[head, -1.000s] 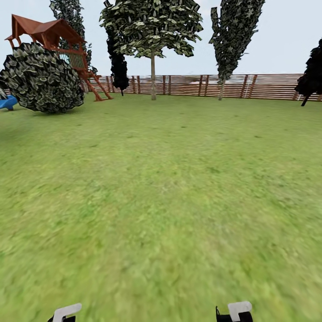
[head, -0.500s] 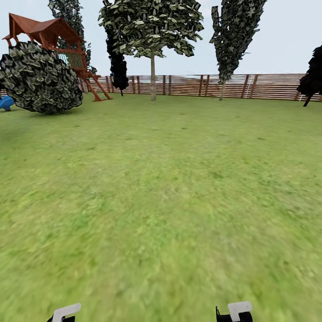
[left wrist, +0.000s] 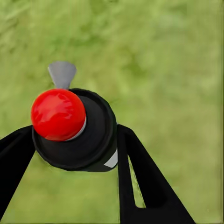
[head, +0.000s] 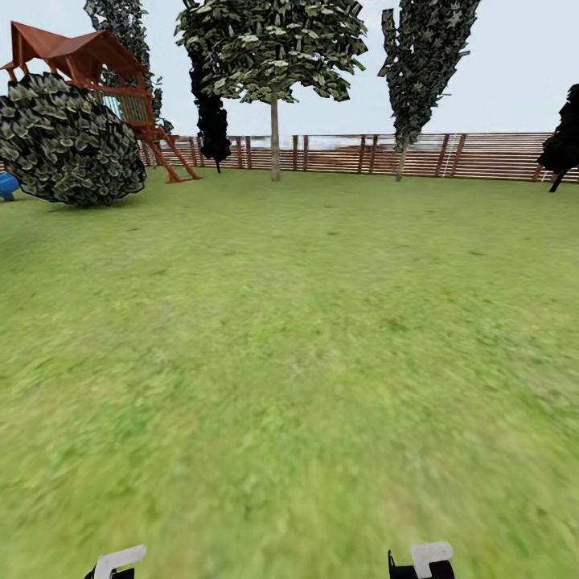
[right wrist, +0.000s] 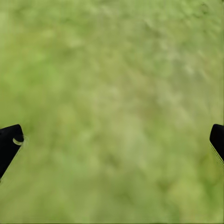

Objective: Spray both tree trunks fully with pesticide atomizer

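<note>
The pesticide atomizer [left wrist: 74,128], a black body with a red round cap and a grey nozzle, sits between the black fingers of my left gripper [left wrist: 74,135], which is shut on it above the grass. My right gripper [right wrist: 114,135] hangs open over bare lawn with nothing between its fingers. Far ahead by the fence stands a tree [head: 275,145] with a pale bare trunk and a broad leafy crown. To its right is a narrower leafy tree [head: 400,161]. White parts of my left arm [head: 121,559] and right arm [head: 430,555] peek in at the head view's lower edge.
Green lawn [head: 305,338] stretches ahead to a brown slat fence [head: 482,157]. A big round bush [head: 72,141] and a red playset [head: 121,80] stand at the far left. Near-black conifers [head: 211,112] rise by the fence, with another one [head: 563,141] at the far right.
The whole head view has shifted slightly: bush and playset slid left and the blue object at the left edge is nearly out of frame. Both arms keep their pose.
</note>
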You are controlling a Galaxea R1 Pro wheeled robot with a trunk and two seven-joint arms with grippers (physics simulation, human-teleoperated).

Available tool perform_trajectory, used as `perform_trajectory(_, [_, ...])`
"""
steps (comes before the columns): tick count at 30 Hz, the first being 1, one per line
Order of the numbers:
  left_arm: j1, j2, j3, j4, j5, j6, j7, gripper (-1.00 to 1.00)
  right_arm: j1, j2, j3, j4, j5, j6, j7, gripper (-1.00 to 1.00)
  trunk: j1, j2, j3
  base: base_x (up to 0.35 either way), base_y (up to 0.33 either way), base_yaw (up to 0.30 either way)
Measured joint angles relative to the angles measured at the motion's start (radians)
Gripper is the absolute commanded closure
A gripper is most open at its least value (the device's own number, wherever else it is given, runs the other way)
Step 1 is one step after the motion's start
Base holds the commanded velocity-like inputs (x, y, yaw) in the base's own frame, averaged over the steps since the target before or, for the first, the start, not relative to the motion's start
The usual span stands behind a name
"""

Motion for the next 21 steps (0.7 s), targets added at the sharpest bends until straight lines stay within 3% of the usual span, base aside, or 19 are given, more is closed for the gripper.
perform_trajectory(21, [0.000, -0.001, 0.000, 0.000, 0.002, 0.000, 0.000, 1.00, 0.000, 0.000, 0.000, 0.000, 0.000, 0.000, 0.000, -1.00, 0.000, 0.000, 0.000, 0.340, 0.000, 0.000])
